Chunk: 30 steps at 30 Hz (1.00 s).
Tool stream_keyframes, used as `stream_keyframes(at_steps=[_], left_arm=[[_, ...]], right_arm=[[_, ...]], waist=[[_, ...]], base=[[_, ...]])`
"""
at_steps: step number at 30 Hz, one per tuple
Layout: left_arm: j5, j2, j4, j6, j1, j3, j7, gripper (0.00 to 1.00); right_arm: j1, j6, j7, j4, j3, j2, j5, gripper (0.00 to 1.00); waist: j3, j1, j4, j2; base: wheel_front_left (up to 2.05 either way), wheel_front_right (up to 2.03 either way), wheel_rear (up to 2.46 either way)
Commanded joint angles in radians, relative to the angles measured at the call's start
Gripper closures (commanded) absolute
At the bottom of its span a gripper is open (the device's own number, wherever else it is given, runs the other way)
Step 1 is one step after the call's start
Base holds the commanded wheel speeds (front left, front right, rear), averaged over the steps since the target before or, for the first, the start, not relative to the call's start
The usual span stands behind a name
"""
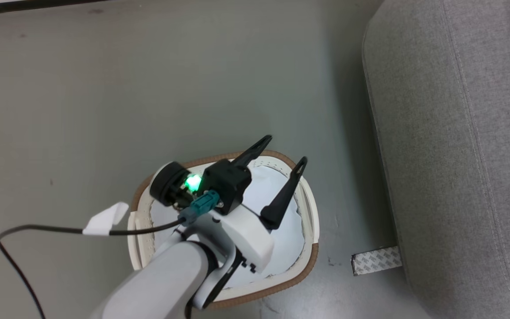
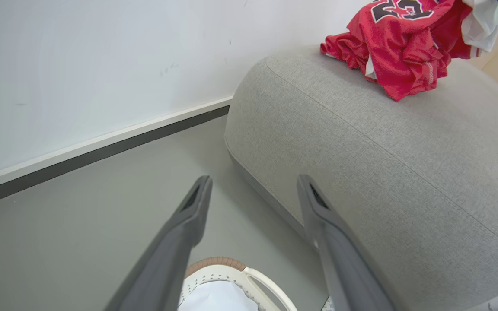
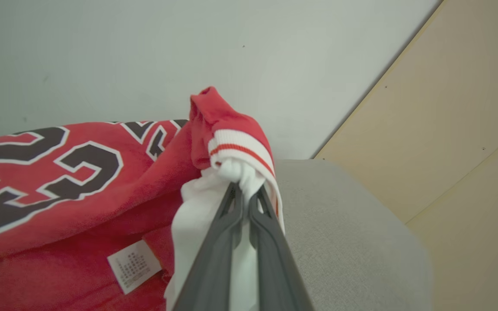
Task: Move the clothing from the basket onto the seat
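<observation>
The red clothing (image 2: 400, 47), a jersey with black white-edged numerals (image 3: 59, 172), lies bunched on top of the grey seat (image 2: 361, 151). My right gripper (image 3: 243, 192) is shut on its white, red-striped trim, which bunches up over the fingertips. My left gripper (image 1: 283, 153) hangs open and empty above the far end of the white basket (image 1: 312, 261) with the brown rim. In the left wrist view its fingers (image 2: 199, 203) spread wide toward the seat, with the basket rim (image 2: 214, 262) below them.
A pale white-blue cloth (image 1: 286, 239) lines the basket. The seat (image 1: 458, 155) runs along the right, with a strip of tape (image 1: 376, 260) at its base. A black cable with a white tag (image 1: 104, 219) trails left over the grey floor. A beige panel (image 3: 448, 129) stands behind the seat.
</observation>
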Motion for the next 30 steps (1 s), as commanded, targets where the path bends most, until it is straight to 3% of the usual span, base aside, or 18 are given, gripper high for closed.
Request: stream_keyframes(at_steps=[1, 2, 3, 4, 8, 12, 15, 24, 30], left_arm=[[-0.004, 0.015, 0.005, 0.003, 0.023, 0.004, -0.006, 0.00], [-0.009, 0.020, 0.005, 0.007, 0.033, 0.005, -0.009, 0.00], [-0.014, 0.025, 0.005, 0.008, 0.042, 0.007, -0.013, 0.00], [-0.016, 0.029, 0.005, 0.010, 0.049, 0.010, -0.017, 0.00], [-0.028, 0.044, 0.013, 0.029, 0.081, 0.038, -0.063, 0.00], [-0.054, 0.054, 0.029, 0.061, 0.126, 0.081, -0.128, 0.00], [-0.060, 0.059, 0.045, 0.081, 0.158, 0.102, -0.159, 0.00], [-0.121, 0.072, 0.137, 0.158, 0.345, 0.191, -0.306, 0.00], [-0.127, 0.059, 0.180, 0.190, 0.490, 0.276, -0.346, 0.00]], right_arm=[[0.022, -0.003, -0.024, 0.015, -0.034, 0.017, -0.025, 0.84], [0.035, -0.003, -0.034, 0.027, -0.055, 0.033, -0.032, 0.61], [0.046, -0.003, -0.041, 0.040, -0.072, 0.050, -0.045, 0.22], [0.056, -0.003, -0.044, 0.056, -0.082, 0.065, -0.056, 0.00], [0.089, -0.003, -0.089, 0.083, -0.088, 0.103, -0.071, 0.00], [0.153, -0.003, -0.109, 0.038, -0.033, 0.158, -0.055, 0.00], [0.204, -0.003, -0.111, -0.045, 0.010, 0.191, -0.026, 0.00], [0.578, -0.003, -0.109, -0.424, 0.202, 0.299, 0.144, 0.00], [0.802, -0.003, -0.109, -0.572, 0.326, 0.346, 0.200, 0.00]], waist=[[-0.004, -0.0002, 0.001, 0.0000], [-0.008, -0.0002, 0.001, 0.0000], [-0.014, -0.0002, 0.001, 0.0000], [-0.021, -0.0002, 0.002, 0.0000], [-0.063, -0.0002, 0.002, 0.0000], [-0.136, -0.0002, 0.000, 0.0000], [-0.178, -0.0002, 0.004, 0.0000], [-0.386, -0.0002, 0.064, 0.0000], [-0.523, -0.0002, 0.105, 0.0000]], base=[[0.00, 0.00, 0.00], [0.00, 0.00, 0.00], [0.00, 0.00, 0.00], [0.00, 0.00, 0.00], [0.00, 0.00, 0.00], [0.00, 0.00, 0.00], [0.00, 0.00, 0.00], [0.00, 0.00, 0.00], [0.00, 0.00, 0.00]])
